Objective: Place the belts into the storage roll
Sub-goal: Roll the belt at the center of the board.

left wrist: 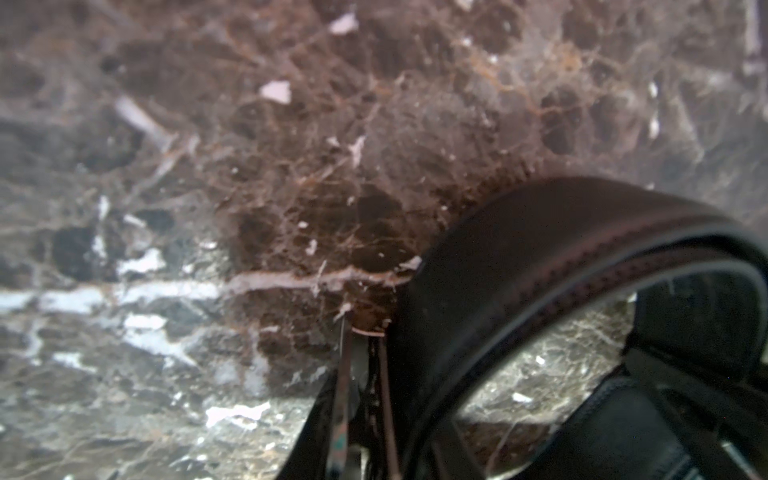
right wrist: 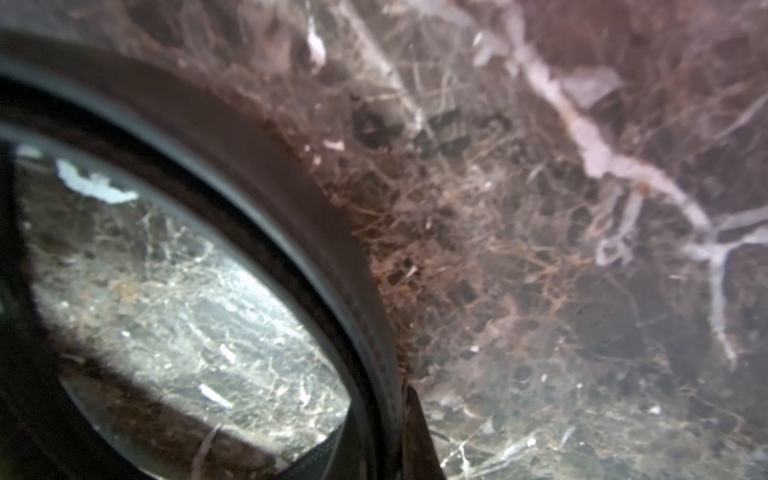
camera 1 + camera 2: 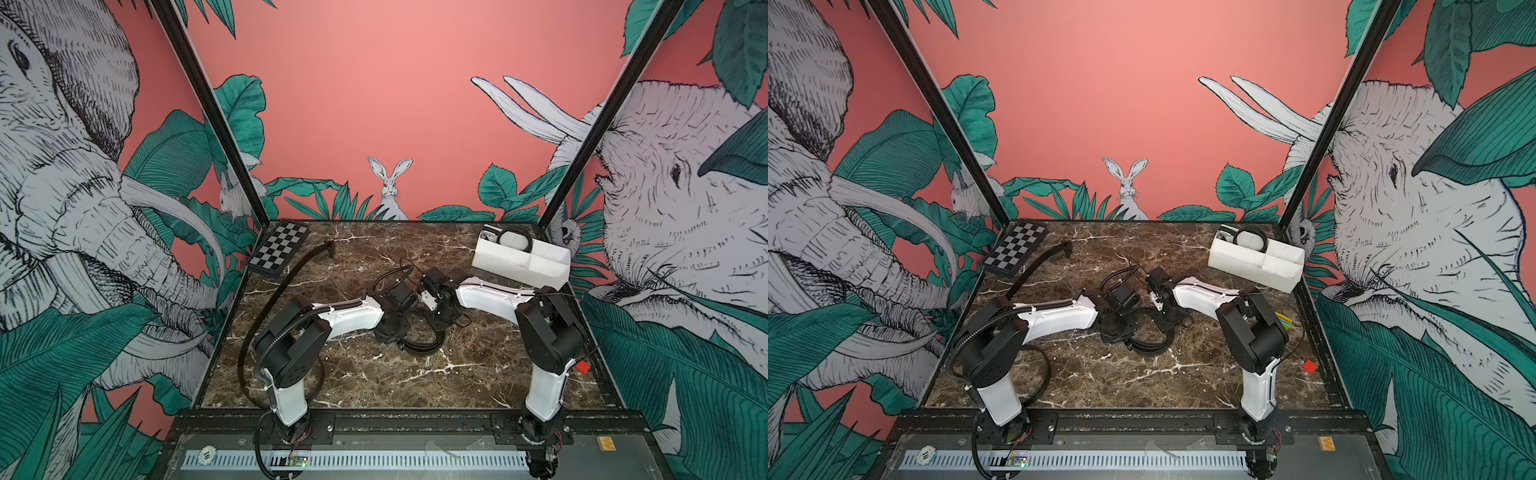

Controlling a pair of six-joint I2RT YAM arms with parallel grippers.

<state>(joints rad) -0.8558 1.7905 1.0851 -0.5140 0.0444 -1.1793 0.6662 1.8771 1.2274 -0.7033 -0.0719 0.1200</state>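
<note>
The coiled belt (image 3: 419, 349) lies half hidden beneath the left arm (image 3: 353, 316) and right arm (image 3: 490, 293) at the desk's (image 3: 374, 374) middle. Both blurred wrist views cut it off.

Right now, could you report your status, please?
Right gripper shut on coiled belt; left gripper beside it, jaws unclear. One belt in storage roll. Path there open.

A robotics lab cell: robot arms (image 3: 353, 318) bolted at a marble-look tabletop (image 3: 374, 374), calibration checkerboard (image 3: 279, 247), jungle-print walls (image 3: 374, 104).

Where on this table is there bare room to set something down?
Front marble between left arm and right arm; back strip between checkerboard and white box. Crowded: the middle, around the coiled belt.
</note>
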